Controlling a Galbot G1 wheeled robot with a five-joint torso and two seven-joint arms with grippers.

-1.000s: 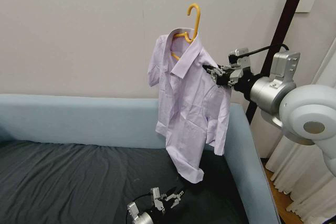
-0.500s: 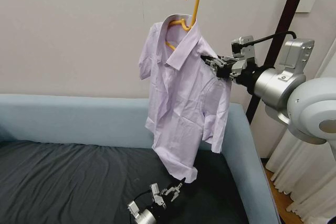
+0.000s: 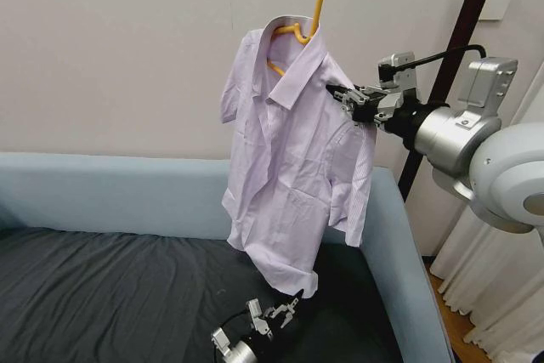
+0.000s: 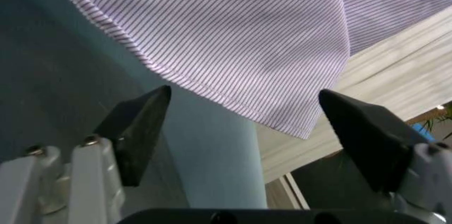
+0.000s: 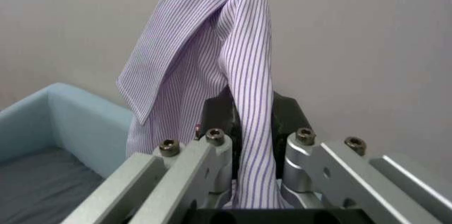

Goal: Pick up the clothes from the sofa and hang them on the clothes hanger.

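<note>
Well above the sofa (image 3: pixel 127 193), toward its right-hand end, the lilac striped shirt (image 3: pixel 289 159) hangs on a yellow hanger (image 3: pixel 318 6), the hook pointing up in front of the pale wall (image 3: pixel 110 48) and the hem reaching down toward the sofa's dark seat. The right tool (image 3: pixel 347 99) is clamped on the shirt's shoulder, a fold of fabric pinched between its fingers. The left tool (image 3: pixel 274 314) sits low over the sofa seat, beneath the hem, its fingers spread wide apart with nothing between them.
</note>
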